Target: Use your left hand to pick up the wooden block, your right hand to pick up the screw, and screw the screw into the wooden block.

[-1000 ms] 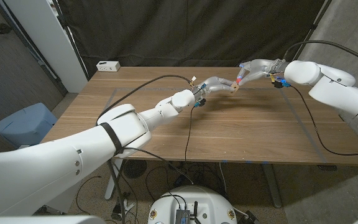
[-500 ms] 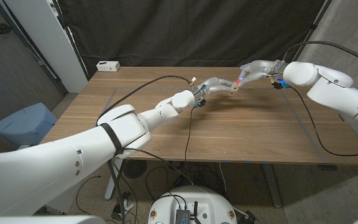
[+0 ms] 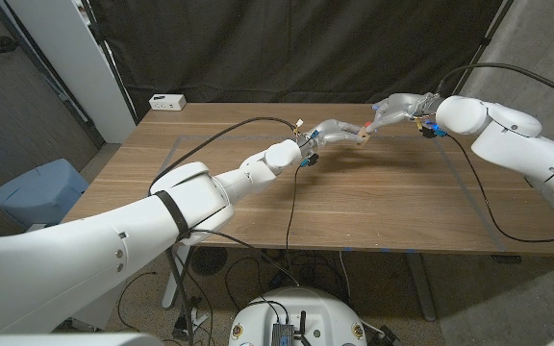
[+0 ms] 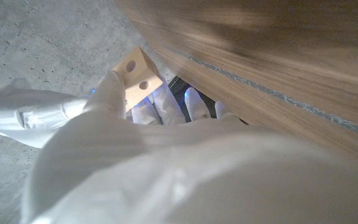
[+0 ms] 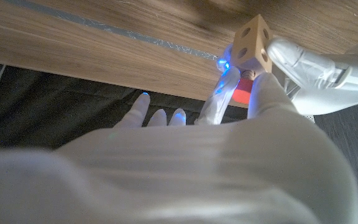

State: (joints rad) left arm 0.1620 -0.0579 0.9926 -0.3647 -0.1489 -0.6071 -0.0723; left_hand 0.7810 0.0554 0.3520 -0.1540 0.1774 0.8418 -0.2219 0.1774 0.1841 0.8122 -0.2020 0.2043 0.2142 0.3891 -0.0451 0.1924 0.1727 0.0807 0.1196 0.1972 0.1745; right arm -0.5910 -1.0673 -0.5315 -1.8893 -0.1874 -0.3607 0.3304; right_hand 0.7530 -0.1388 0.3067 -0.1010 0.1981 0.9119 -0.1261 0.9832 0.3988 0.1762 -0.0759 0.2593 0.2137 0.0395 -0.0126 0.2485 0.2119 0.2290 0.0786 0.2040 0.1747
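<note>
Both hands meet — right hand [image 5: 247, 93] touching wooden block [image 5: 255, 42].

block [image 5: 254, 41]: pale tan wood, dark round holes on its faces
screw [image 5: 244, 92]: red
left hand [image 3: 336, 133]: translucent grey-white
right hand [image 3: 393, 106]: translucent grey-white; fingertips [image 5: 143, 98] lit blue
arms [image 3: 200, 192]: glossy white; black band on the left one
table [image 3: 258, 192]: mid-brown wood grain, thin pale tape lines
cables [image 3: 291, 207]: black
backdrop [image 3: 287, 48]: black cloth
box [image 3: 167, 101] at 11 o'clock on the table: white
bin [image 3: 37, 192] at 9 o'clock: light blue
</note>
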